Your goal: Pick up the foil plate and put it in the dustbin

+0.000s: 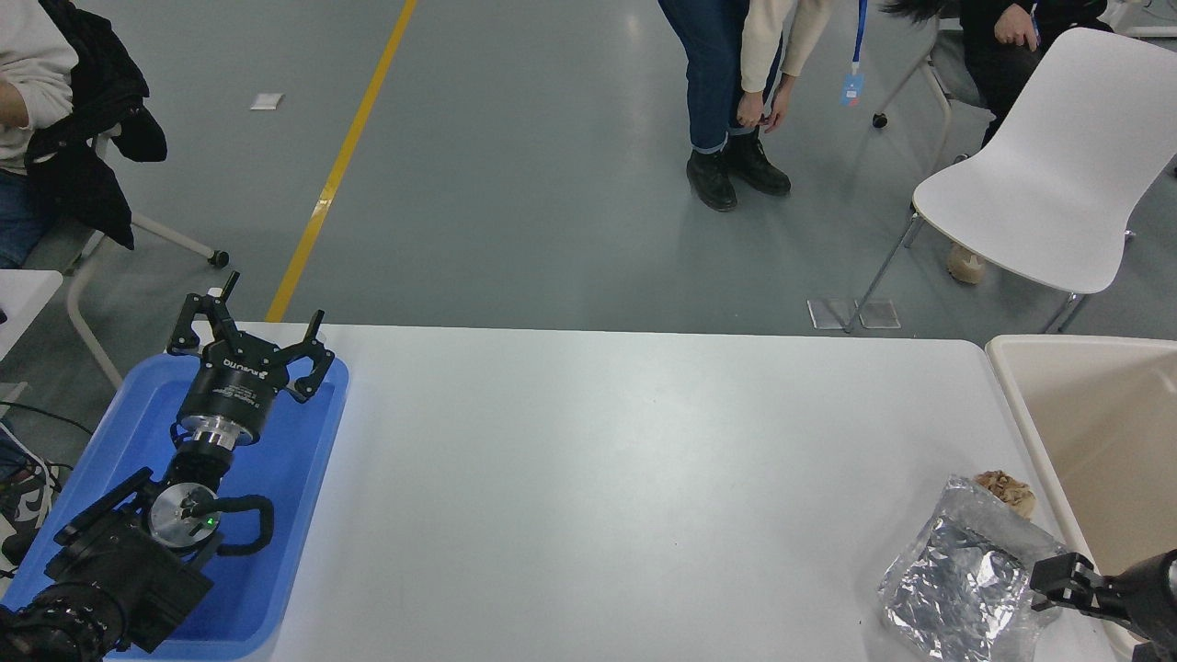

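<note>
The foil plate point(964, 588), crumpled shiny silver, lies flat at the table's near right corner. Immediately to its right stands the dustbin point(1010, 391), a beige bin with a thick rim and a tan inside. My right gripper point(1059, 583) comes in from the lower right corner, low over the bin's left rim, and its tip sits at the foil plate's right edge. Whether it touches or holds the foil does not show. My left gripper point(253, 338) is parked at the lower left above the blue tray, fingers spread open and empty.
A small brown crumpled paper ball point(1008, 493) lies just behind the foil plate, against the bin. The blue tray point(303, 478) is under the left arm. A white chair point(1057, 175) and a person point(736, 101) bending down are beyond the table's far side.
</note>
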Robot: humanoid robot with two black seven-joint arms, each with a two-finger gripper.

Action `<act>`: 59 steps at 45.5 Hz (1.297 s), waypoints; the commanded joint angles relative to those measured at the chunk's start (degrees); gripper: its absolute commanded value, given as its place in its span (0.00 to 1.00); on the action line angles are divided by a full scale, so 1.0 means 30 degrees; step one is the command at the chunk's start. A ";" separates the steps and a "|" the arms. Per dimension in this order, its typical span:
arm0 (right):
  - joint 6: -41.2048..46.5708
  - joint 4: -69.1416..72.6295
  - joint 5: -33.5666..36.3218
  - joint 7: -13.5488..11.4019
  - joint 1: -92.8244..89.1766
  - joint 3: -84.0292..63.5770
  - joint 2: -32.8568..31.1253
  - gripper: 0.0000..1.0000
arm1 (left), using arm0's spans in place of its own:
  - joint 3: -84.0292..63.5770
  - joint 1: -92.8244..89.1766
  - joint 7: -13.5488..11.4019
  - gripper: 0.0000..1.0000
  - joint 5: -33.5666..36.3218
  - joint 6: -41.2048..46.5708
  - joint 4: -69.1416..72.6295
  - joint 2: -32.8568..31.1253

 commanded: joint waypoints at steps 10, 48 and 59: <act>-0.0235 -0.1519 0.0065 0.0000 -0.2380 0.2020 0.1627 0.99 | 0.0000 -0.0001 0.0000 1.00 0.0000 0.0004 0.0000 -0.0002; 0.0204 -0.2137 0.1941 -0.0059 -0.3202 0.2578 0.0898 0.00 | 0.0000 -0.0001 0.0000 1.00 0.0000 0.0004 0.0000 -0.0002; 0.1286 -0.1845 0.1795 -0.0029 -0.2706 0.2549 0.0372 0.00 | 0.0000 -0.0001 0.0000 1.00 0.0000 0.0004 0.0000 -0.0002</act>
